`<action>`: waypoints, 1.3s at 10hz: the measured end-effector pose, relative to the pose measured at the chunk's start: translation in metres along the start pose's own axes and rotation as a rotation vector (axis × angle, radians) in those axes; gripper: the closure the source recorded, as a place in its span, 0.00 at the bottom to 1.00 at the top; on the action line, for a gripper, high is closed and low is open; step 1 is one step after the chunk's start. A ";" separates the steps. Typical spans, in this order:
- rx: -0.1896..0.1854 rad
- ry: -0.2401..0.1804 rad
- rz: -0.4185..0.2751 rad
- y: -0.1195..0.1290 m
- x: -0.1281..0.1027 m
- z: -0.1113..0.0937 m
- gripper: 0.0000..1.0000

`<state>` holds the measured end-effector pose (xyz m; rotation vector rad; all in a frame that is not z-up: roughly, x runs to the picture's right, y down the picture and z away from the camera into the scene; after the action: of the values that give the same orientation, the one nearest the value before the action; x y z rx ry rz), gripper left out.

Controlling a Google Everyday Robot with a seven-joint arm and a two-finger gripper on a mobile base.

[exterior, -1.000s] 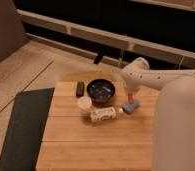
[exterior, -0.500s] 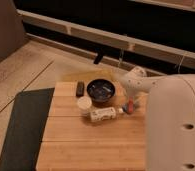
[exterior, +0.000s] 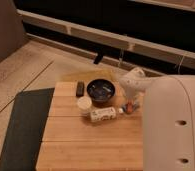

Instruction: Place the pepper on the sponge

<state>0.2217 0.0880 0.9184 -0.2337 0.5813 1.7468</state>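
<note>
Orange-red and small, the pepper shows at the right edge of the desk, right against the blue-grey sponge. It sits at about the middle of the sponge's visible part. The two look to be touching, and the sponge shows on both sides of the pepper.

Directly above them, at 12 o'clock, the gripper hangs down from the rounded white wrist. It is very close over the pair, and that nearness suits both setting the pepper down and having just let it go. Whether it grips the pepper or is parted from it cannot be told. The scene fits a pepper held at the sponge as well as one already lying there, so I judge no further.

The bulky white arm fills the right side and reaches in from 4 o'clock, but it does not cover the sponge.

Outward from the pepper, a white bottle lies on its side at 9 o'clock, near it. A dark bowl stands at 10 o'clock, a pale round cup sits beyond the bottle, and a small black block lies left of the bowl. All but the bottle stand apart from the sponge, leaving the gripper free room to come down.
</note>
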 end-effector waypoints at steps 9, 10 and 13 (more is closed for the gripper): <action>-0.026 -0.002 0.007 0.004 -0.001 -0.003 0.24; -0.026 -0.002 0.007 0.004 -0.001 -0.003 0.24; -0.026 -0.002 0.008 0.003 -0.001 -0.003 0.24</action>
<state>0.2188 0.0849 0.9172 -0.2478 0.5593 1.7631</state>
